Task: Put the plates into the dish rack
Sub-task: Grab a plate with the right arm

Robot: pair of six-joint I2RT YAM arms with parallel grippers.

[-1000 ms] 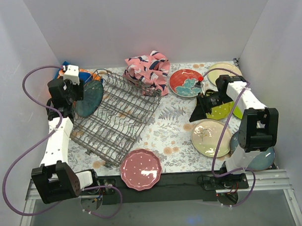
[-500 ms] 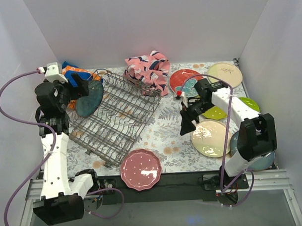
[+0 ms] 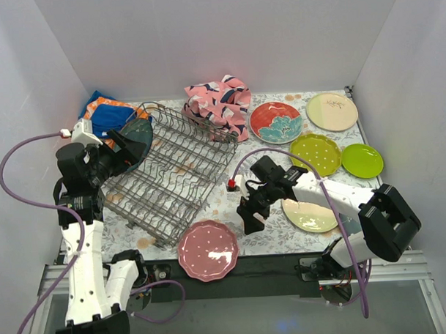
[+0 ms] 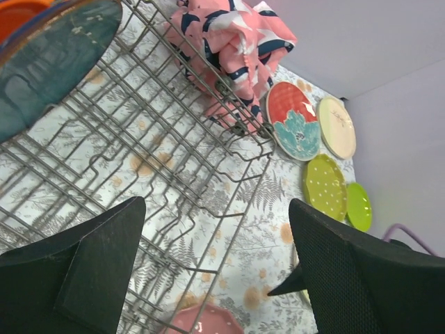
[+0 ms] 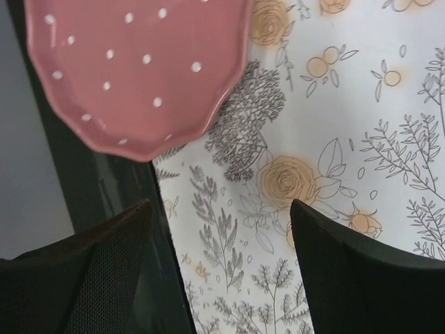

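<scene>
A: Dish rack (image 3: pixel 172 169) where?
B: At 9 o'clock on the table. One teal plate (image 3: pixel 134 143) apparently slotted at its 10 o'clock end.
A: Left to load?
B: Plenty. Pink dotted plate (image 3: pixel 208 249) flat at 6 o'clock, six other plates (image 3: pixel 315 154) flat from 1 to 4 o'clock. Early stage, probably.
A: Grippers?
B: Left gripper (image 4: pixel 221 236) spread wide, empty, beside the teal plate. Right gripper (image 5: pixel 219 268) spread, empty, near the pink one's 2 o'clock.

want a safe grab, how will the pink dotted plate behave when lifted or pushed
The pink dotted plate looks glazed and rigid: probably slick, breakable. Lying flat, it should slide, not tip, when pushed; its scalloped rim seems the only hold.
</scene>
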